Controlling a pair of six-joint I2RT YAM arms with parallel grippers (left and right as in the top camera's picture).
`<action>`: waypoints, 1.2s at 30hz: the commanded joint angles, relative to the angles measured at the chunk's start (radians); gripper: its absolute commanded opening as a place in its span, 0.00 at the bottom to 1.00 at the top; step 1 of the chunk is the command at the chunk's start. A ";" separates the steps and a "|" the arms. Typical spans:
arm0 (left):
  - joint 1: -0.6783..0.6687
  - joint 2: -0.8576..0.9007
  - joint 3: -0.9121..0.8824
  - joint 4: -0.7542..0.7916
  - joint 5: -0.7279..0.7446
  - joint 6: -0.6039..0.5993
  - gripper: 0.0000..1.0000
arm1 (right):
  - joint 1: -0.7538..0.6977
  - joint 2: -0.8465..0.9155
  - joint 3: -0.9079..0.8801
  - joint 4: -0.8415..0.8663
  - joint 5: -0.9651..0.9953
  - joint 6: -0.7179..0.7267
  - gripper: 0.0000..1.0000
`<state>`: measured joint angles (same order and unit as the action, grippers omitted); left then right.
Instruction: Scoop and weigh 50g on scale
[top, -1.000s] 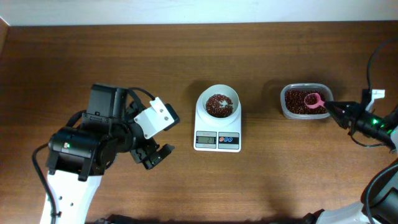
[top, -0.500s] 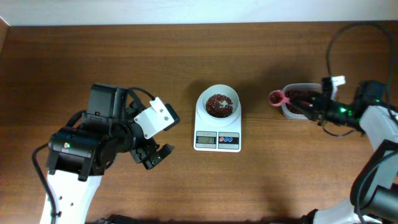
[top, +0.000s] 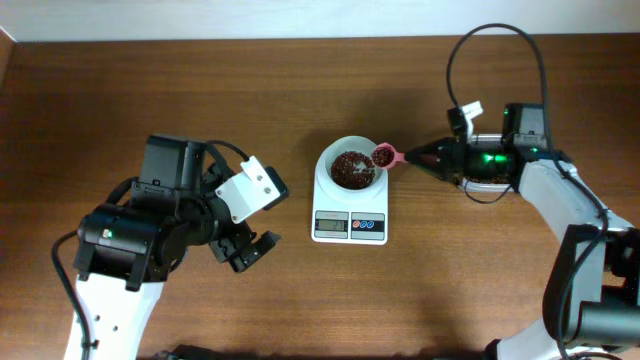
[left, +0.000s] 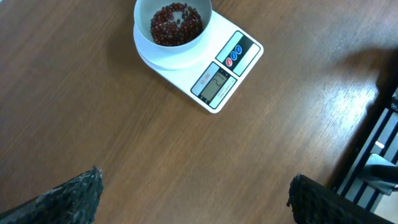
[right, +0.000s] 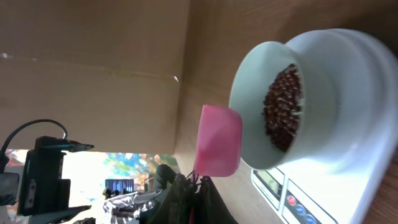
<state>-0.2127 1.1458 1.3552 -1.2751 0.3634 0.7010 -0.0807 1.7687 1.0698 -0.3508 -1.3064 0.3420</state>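
Holding a pink scoop (top: 383, 155) clamped by its handle in my right end effector (top: 415, 157), I have it loaded with red beans at the right rim of the white bowl (top: 325, 160) on top of the scale (top: 349, 203). Whether the scoop touches the rim I cannot tell; the right wrist view shows it just beside the bowl wall, and it looks close to level, with nothing spilling

The task looks partly done. A dark layer of beans (top: 350, 170) already covers the bottom of the bowl, so some has been weighed in. This scoopful is not yet tipped out. The grey display (top: 331, 225) reads twenty-odd, so the load is still well short of fifty grams. What remains, as I judge it, is to pour, read the display, and then add more or stop

The scale sits mid-bench, display towards me. My left end effector (top: 250, 252) rests spread wide and empty, well apart from the scale on its left, its two fingertips (left: 74, 196) framing bare bench
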 joint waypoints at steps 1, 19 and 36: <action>0.006 -0.004 -0.008 0.001 0.014 0.019 0.99 | 0.043 0.005 0.002 0.045 0.021 0.064 0.04; 0.006 -0.004 -0.007 0.001 0.014 0.019 0.99 | 0.143 0.005 0.002 0.247 0.172 -0.270 0.04; 0.006 -0.004 -0.007 0.001 0.014 0.019 0.99 | 0.142 0.005 0.002 0.230 0.225 -0.435 0.04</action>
<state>-0.2127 1.1458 1.3552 -1.2751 0.3634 0.7010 0.0532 1.7687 1.0691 -0.1158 -1.0611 -0.0818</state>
